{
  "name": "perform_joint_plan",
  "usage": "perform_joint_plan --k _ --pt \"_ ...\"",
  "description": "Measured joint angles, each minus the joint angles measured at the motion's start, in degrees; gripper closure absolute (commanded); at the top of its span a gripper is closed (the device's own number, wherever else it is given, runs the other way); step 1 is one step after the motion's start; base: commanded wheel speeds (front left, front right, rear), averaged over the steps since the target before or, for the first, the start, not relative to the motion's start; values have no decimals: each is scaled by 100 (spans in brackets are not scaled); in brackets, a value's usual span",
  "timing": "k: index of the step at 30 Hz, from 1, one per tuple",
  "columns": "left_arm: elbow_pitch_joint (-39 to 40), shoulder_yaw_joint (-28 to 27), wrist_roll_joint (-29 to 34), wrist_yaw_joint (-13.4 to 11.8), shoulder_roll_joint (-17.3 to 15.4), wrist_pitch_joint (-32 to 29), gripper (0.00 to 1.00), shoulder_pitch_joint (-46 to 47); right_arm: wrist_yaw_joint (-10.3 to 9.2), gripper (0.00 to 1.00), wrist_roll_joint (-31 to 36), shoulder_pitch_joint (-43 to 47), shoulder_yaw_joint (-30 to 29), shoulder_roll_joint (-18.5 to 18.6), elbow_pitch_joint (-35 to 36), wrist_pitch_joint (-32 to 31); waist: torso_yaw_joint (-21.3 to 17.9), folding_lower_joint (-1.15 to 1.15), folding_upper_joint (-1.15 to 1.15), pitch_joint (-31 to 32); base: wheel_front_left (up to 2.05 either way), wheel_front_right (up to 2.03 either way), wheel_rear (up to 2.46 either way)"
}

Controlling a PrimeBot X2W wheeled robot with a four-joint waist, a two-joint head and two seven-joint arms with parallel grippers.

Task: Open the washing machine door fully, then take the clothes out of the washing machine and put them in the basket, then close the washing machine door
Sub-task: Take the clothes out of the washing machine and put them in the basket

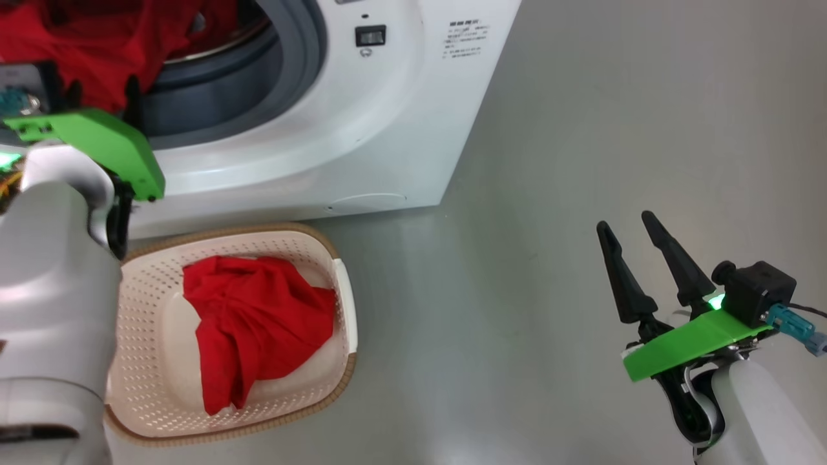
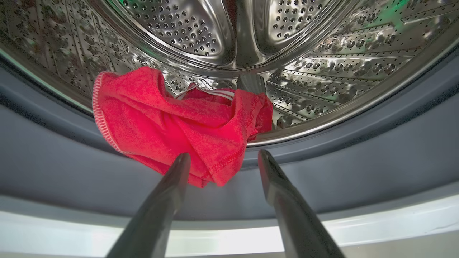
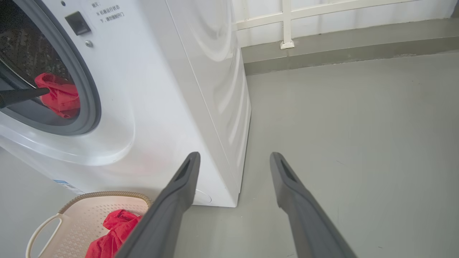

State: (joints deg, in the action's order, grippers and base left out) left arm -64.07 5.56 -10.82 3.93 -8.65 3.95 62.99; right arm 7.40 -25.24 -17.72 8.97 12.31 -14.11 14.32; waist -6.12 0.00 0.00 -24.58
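Note:
The washing machine [image 1: 362, 129] stands open, and its door is out of view. Red clothes [image 2: 172, 122] hang over the steel drum's lip onto the grey gasket [image 2: 358, 143]. My left gripper [image 2: 224, 156] is open at the mouth, with the lower fold of the garment between its fingertips. The head view shows that gripper [image 1: 103, 84] in front of the red clothes [image 1: 97, 39]. On the floor before the machine, the cream basket [image 1: 342, 284] holds another red garment [image 1: 252, 316]. Out to the right, my right gripper [image 1: 625, 221] is open over bare floor and holds nothing.
Grey floor spreads to the right of the machine [image 3: 200, 89]. A white wall with a low ledge [image 3: 322, 53] runs behind it. In the right wrist view, the basket [image 3: 43, 225] sits by the machine's front corner, left of my right gripper [image 3: 233, 156].

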Motion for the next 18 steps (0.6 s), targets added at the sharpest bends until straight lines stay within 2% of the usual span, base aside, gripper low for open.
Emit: perform_joint_plan --k 6,12,18 --pt "-589 2 8 -176 -152 -187 0 467 0 0 0 -206 116 -33 27 0 -141 0 0 -214 0 0 0" --pt "-847 5 13 -303 -398 -298 0 704 0 0 -1 -280 182 -57 31 0 -333 0 0 -362 0 0 0" --pt "-957 2 4 -316 -536 -311 0 787 0 0 -1 -366 266 -94 25 0 -505 0 0 -468 0 0 0"
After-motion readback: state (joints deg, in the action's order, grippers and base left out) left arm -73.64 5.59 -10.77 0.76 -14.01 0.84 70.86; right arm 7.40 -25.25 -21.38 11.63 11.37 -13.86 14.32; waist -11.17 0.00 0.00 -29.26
